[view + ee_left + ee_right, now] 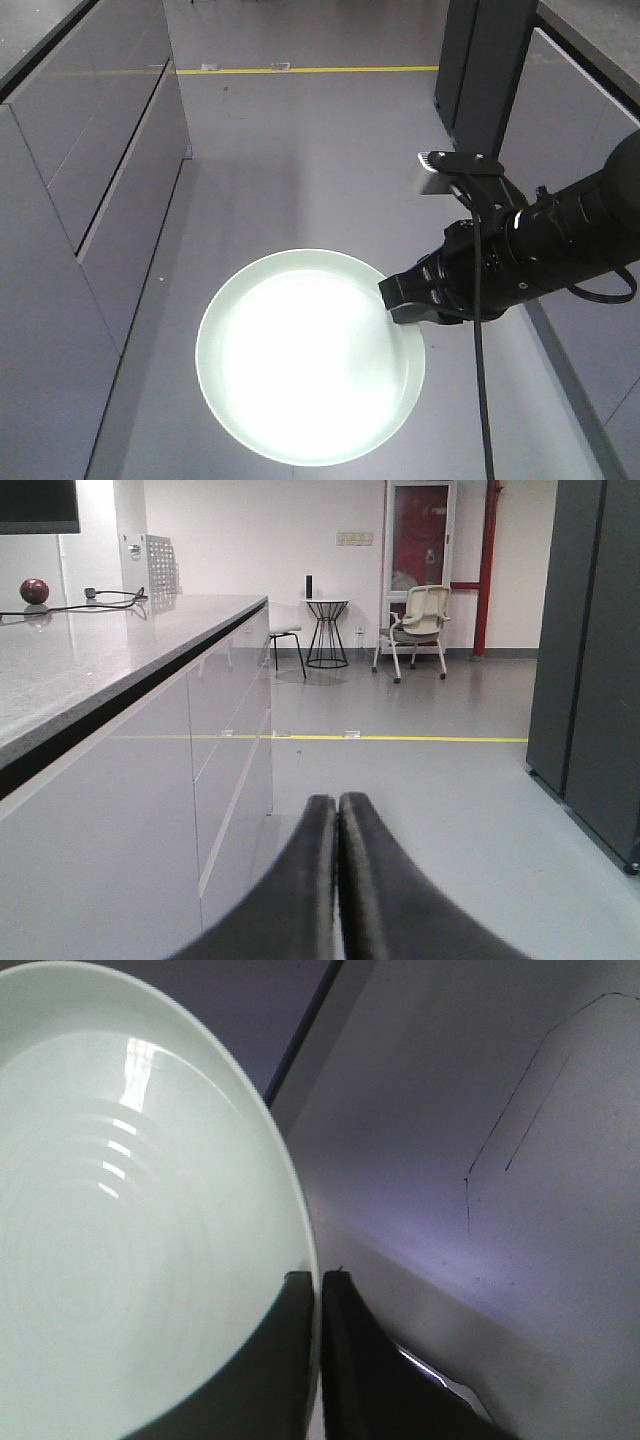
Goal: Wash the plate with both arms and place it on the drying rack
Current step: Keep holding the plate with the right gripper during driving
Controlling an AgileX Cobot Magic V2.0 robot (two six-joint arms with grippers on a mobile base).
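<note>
The right end effector (398,298) pinches the rim of the green plate (310,360), holding it up above the grey floor (300,150). The left end effector (337,810) is pressed together, empty, also above the floor.

floor (300,160): smooth, glossy grey, crossed by a yellow line (400,738).
counter (90,660): long speckled grey top with a dark edge, on the left; a dark red round object (34,590) and a black cable (100,600) lie at its far end, near a white perforated panel (158,565).
cabinets (230,750): pale grey flat fronts under the counter.
far wall (230,530): plain white, with a small switch panel (353,538).
furniture: a round wire-legged table (326,630), a stool (285,645) and a pale office chair (418,625) by the far wall.
right side: a red pipe (487,565) and a tall dark unit (590,660).
light: even indoor light, soft sheen on the floor.
</note>
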